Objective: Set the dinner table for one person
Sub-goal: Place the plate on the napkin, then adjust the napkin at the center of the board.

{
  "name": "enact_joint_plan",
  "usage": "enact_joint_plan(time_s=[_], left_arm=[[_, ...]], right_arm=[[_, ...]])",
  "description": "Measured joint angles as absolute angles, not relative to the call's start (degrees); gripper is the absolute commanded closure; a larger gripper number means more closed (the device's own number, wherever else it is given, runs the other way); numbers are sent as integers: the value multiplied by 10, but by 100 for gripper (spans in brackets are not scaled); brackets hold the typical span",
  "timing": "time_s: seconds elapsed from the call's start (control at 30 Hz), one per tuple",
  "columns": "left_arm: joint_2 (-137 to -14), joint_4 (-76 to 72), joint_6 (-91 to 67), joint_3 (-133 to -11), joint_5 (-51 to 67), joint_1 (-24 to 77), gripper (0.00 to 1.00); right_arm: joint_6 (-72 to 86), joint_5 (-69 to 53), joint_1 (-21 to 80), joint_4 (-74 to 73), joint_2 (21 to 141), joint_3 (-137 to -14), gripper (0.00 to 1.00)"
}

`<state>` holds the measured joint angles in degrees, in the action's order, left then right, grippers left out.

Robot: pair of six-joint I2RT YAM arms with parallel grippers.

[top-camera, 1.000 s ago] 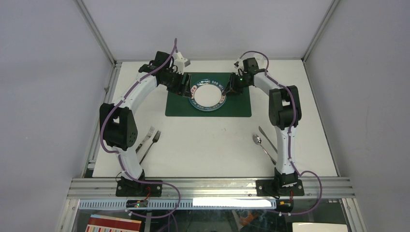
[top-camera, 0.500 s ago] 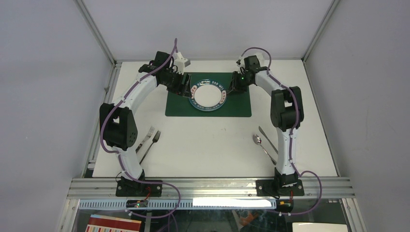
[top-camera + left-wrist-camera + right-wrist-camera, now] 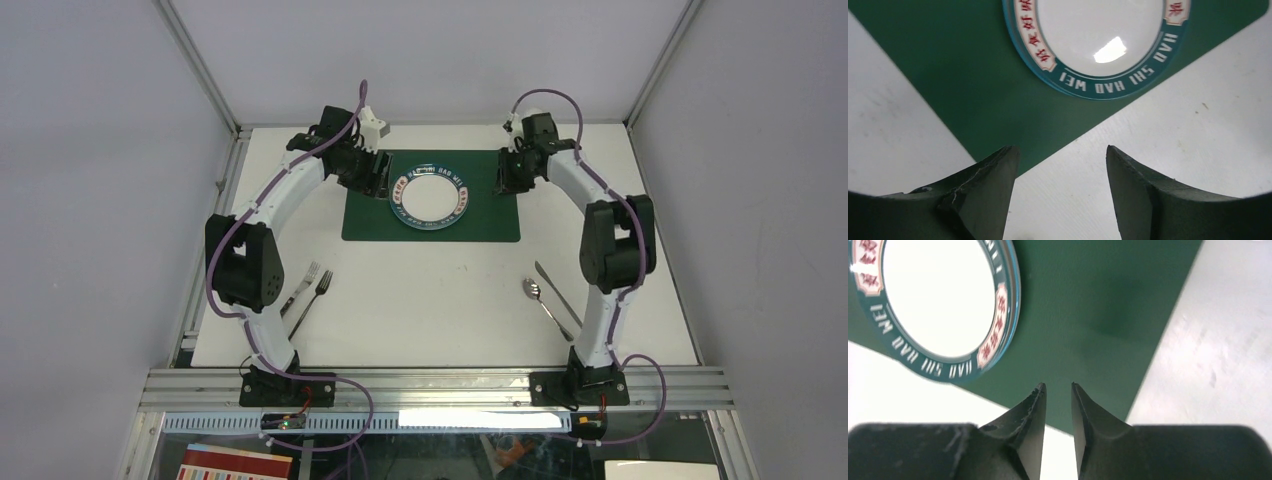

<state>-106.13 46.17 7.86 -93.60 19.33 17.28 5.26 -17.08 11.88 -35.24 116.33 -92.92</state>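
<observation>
The left pincer (image 3: 1060, 150), released wide, and right pincer (image 3: 1057, 386), narrowly parted, flank the plate (image 3: 431, 197); forks (image 3: 322, 282) lie at top view's lower left, nearer the left arm.

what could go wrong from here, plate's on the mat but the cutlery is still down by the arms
The forks lie right beside the left arm's elbow, so reaching for them could sweep them aside. The spoon and knife lie flat and close together, so grabbing one may nudge the other. The right gripper is raised over the placemat edge, but a low dragging move might shift it and the plate.
</observation>
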Motion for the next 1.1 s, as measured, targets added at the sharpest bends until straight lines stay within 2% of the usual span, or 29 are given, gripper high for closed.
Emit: enact_joint_plan(time_s=[0.13, 0.23, 0.27, 0.37, 0.4, 0.43, 0.5, 0.57, 0.87, 1.1], left_arm=[[-1061, 459, 84, -938, 122, 164, 27], [-1065, 457, 94, -938, 76, 149, 27], [-1068, 456, 98, -938, 66, 142, 29], [-1082, 443, 109, -929, 42, 128, 51], [-1087, 436, 114, -921, 35, 123, 55], [-1093, 432, 117, -911, 29, 120, 63], [-1104, 430, 123, -895, 21, 119, 83], [-1112, 424, 130, -875, 17, 120, 91], [-1113, 391, 144, -806, 15, 121, 89], [-1113, 380, 143, -796, 20, 121, 89]], right_arm=[[14, -141, 119, -357, 1054, -868, 71], [-11, -123, 117, -376, 991, -860, 76], [-20, -117, 116, -381, 979, -860, 81], [-42, -102, 112, -378, 958, -834, 96], [-48, -96, 112, -378, 957, -821, 100], [-51, -93, 111, -379, 958, -806, 100], [-55, -88, 110, -390, 972, -789, 100], [-57, -88, 110, -396, 993, -783, 100], [-60, -86, 110, -384, 1045, -773, 100], [-59, -93, 125, -373, 1089, -773, 100]])
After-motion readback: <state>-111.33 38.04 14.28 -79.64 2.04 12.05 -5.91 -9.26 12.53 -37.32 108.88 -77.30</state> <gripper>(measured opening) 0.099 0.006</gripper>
